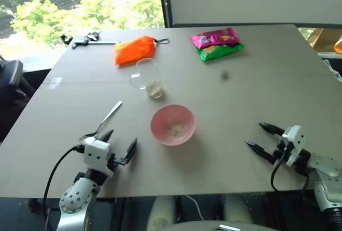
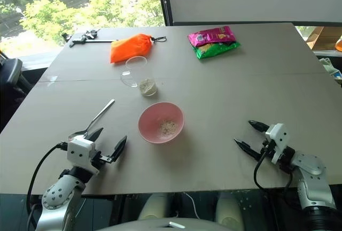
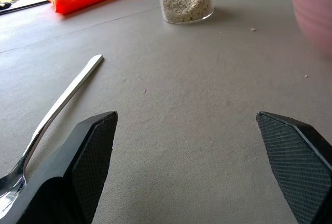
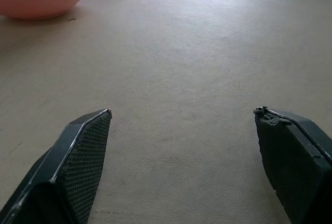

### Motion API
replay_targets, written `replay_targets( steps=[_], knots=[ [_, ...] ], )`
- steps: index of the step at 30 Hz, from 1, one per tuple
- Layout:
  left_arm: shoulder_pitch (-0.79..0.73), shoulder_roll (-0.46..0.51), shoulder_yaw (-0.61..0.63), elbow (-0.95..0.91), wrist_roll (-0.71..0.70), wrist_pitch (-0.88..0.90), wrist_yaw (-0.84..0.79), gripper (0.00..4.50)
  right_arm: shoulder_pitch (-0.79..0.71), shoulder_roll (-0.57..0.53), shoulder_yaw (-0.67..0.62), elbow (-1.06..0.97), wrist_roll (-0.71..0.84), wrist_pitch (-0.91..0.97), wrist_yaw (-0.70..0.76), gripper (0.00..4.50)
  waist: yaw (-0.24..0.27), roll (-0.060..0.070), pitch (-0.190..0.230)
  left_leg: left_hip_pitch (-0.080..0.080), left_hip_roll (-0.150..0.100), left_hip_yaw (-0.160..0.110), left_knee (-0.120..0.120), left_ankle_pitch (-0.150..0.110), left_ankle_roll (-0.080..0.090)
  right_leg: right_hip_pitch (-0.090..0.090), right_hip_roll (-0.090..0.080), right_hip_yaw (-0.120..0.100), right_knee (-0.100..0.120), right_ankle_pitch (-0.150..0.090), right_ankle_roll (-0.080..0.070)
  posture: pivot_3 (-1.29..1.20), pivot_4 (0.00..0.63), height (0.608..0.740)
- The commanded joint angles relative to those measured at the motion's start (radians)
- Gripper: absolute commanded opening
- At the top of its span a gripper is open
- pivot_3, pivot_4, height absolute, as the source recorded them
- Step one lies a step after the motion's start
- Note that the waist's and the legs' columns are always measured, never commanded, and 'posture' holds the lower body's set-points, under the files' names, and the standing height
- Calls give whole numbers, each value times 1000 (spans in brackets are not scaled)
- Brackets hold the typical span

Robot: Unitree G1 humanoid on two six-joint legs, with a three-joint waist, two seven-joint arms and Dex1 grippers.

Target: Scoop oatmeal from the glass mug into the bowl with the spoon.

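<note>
So the grey table (image 1: 256,102) has a bit of clutter along the far side: 1 orange pouch (image 1: 134,49) with a small clip on it, 2 snack packets (image 1: 216,44) to its right, a pink one on a green one, and 1 black-and-silver tool (image 1: 85,39) at the far left corner. None of that sits between the grippers and the task stuff, it's all behind the mug.

The glass mug (image 1: 148,77) stands upright just in front of the orange pouch, with oatmeal (image 1: 155,88) sitting in its bottom. The bowl (image 1: 172,124) is nearer, a little to the right of the mug, and there's already a small patch of flakes in the middle of it. 1 mug, 1 bowl, 1 spoon. A couple of stray crumbs lie on the table near the bowl in the left wrist view.

The spoon (image 1: 104,121) lies flat on the table left of the bowl, handle pointing toward the far side, its scoop end right beside the left gripper (image 1: 121,144). That gripper's jaws are spread wide with nothing in them, 1 finger just beside the spoon.

The right gripper (image 1: 262,137) is well apart on the right side of the table, jaws also wide and holding nothing, bare tabletop between it and the bowl.
</note>
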Motion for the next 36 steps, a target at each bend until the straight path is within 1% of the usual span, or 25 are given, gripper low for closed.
replay_targets(
  steps=[1, 30, 36],
  knots=[
    [25, -8, -50, 64, 28, 33, -8, 4500, 9, 12, 25, 20, -12, 20, -6, 4455, 0, 0, 0, 0, 0, 0, 0, 0, 0, 0, 0, 0, 0, 0, 0, 0, 150, 696],
    [30, -11, -49, 67, 24, 24, -10, 4500, 11, 13, 26, 17, -13, 21, -11, 4455, 0, 0, 0, 0, 0, 0, 0, 0, 0, 0, 0, 0, 0, 0, 0, 0, 150, 696],
    [14, -26, -30, 35, -15, 46, -1, 4500, 3, 12, 26, 14, -10, 26, -10, 4455, 0, 0, 0, 0, 0, 0, 0, 0, 0, 0, 0, 0, 0, 0, 0, 0, 150, 696]
  ],
)
